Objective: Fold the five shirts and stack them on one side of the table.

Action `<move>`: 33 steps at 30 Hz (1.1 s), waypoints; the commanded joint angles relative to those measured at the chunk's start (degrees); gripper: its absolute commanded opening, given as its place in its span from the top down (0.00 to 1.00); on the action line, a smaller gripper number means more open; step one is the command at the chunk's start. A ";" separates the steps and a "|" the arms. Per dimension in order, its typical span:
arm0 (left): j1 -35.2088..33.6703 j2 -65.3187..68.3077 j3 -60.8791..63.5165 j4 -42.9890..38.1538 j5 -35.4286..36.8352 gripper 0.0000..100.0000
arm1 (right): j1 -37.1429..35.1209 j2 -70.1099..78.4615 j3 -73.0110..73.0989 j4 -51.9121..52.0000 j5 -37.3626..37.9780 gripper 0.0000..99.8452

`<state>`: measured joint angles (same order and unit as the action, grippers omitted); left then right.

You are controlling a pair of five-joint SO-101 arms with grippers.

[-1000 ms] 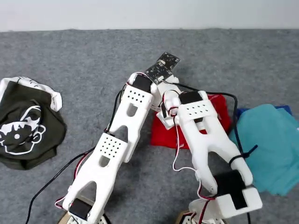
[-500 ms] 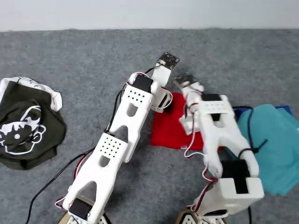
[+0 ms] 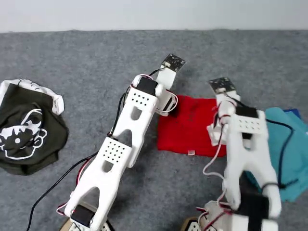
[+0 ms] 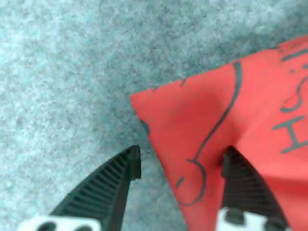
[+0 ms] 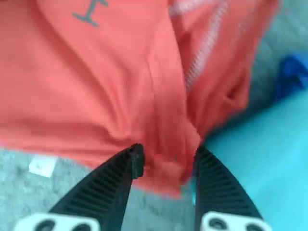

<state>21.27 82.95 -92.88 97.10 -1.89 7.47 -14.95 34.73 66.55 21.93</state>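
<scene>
One red shirt [image 3: 185, 126]: corner inside left pincer [image 4: 182, 151], edge inside right pincer [image 5: 167, 149].

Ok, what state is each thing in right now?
Red shirt, folded, on the table.
Teal shirt, crumpled, unfolded.
Blue shirt, under the teal one, mostly hidden.
Dark shirt, crumpled, unfolded.
Left tool, open over red shirt's corner.
Right tool, open astride red shirt's edge.

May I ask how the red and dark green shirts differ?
The red shirt lies flat as a rectangle; the dark green shirt is bunched. The red shirt carries thin dark lines, the dark green shirt a white cartoon face. Both rest on the grey table.
</scene>
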 commanded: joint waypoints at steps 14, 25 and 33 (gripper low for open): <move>-0.53 -3.60 -3.38 2.02 -0.35 0.74 | 5.23 -9.89 -2.64 -7.34 -0.35 0.80; -0.62 -15.65 -3.30 3.34 -0.35 0.74 | -1.01 25.10 -23.47 -7.52 -0.53 0.72; -0.18 -22.07 -3.30 3.43 -0.26 0.74 | -1.19 46.46 -36.40 -6.99 -0.09 0.76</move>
<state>21.10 66.42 -92.88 99.56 -2.15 6.68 26.81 1.76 59.87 21.93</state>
